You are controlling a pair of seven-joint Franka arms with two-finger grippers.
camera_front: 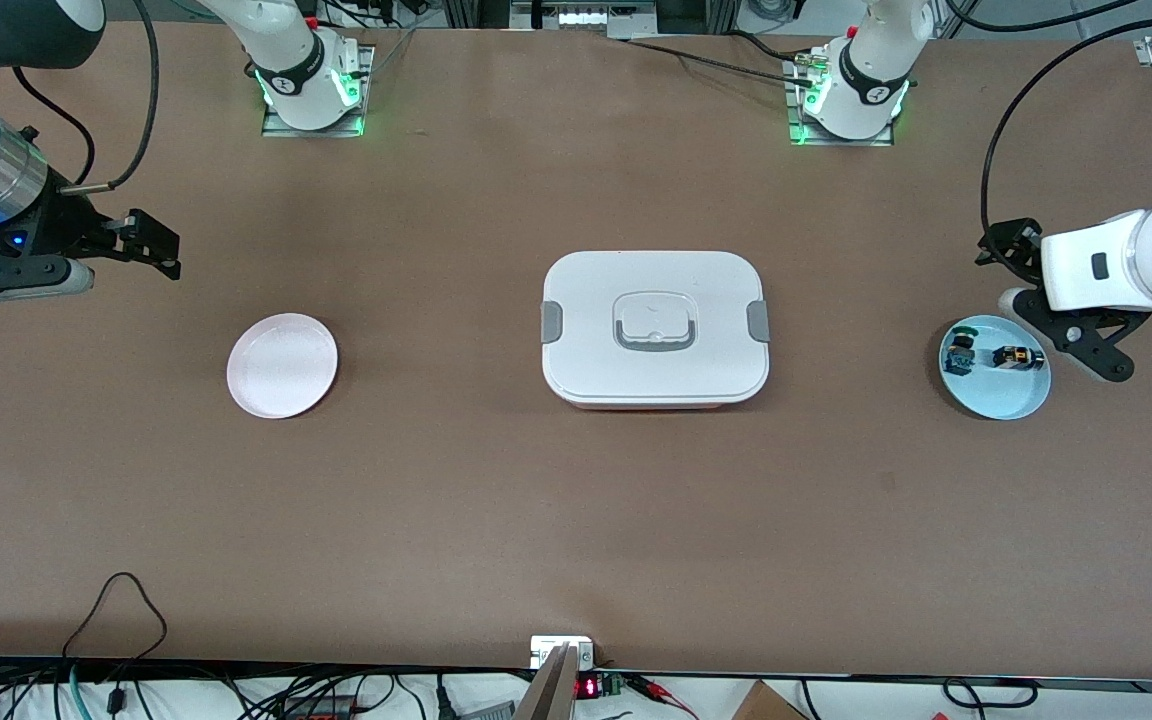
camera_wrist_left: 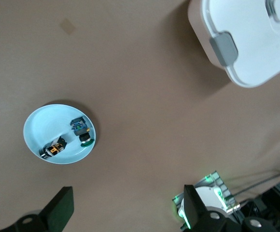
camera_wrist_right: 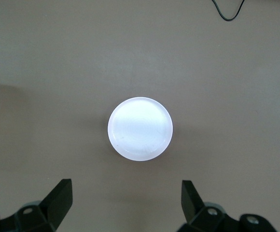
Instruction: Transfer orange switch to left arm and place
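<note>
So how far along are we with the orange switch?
The orange switch lies in the blue plate at the left arm's end, beside a green switch, as placing would leave it. Nothing is in hand: left end effector and right end effector hang open. Nothing visibly remains.

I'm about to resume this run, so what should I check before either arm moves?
1. Orange switch found: ok, it lies on the blue plate at the left arm's end, beside a green switch.
2. Left claw open and holding nothing: ok, it is up by the blue plate.
3. Right claw open and holding nothing: ok, it is up near the pink plate.
4. Pink plate bare: ok.
5. Box between the plates has its lid on: ok.
6. Stage of the task: cannot tell. The switch on the blue plate fits both a switch awaiting pickup and one already placed.
</note>
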